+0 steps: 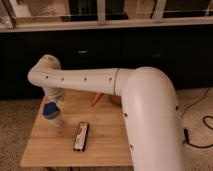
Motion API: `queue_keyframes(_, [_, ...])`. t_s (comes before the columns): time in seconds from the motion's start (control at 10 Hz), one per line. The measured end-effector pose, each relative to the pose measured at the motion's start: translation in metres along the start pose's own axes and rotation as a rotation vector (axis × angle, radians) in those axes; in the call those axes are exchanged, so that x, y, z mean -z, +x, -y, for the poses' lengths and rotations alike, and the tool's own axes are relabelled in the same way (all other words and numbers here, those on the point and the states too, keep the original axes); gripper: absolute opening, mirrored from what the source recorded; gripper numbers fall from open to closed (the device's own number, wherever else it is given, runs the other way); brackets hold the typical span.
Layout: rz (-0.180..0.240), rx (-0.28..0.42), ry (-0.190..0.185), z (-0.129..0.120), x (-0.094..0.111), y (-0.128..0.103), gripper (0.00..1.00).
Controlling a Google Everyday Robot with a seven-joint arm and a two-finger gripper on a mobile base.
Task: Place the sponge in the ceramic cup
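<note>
A blue sponge (49, 110) sits at the tip of my gripper (53, 106), at the left side of the wooden table (105, 145). Directly beneath the sponge is a pale ceramic cup (57, 120) standing on the table; the sponge looks to be at its mouth. My white arm reaches in from the right and bends down at the wrist over the cup. The gripper's end is hidden behind the wrist and the sponge.
A dark flat bar-shaped object (81, 136) lies on the table right of the cup. An orange item (96, 99) and a brownish one (115, 99) lie at the back, partly behind the arm. Dark cabinets stand behind the table; a cable runs along the floor at right.
</note>
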Motion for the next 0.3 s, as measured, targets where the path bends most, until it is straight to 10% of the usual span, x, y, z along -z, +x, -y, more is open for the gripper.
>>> queue_keyframes(0.3, [-0.016,-0.018,-0.012,0.0033,-0.0013,0.0028,0.80])
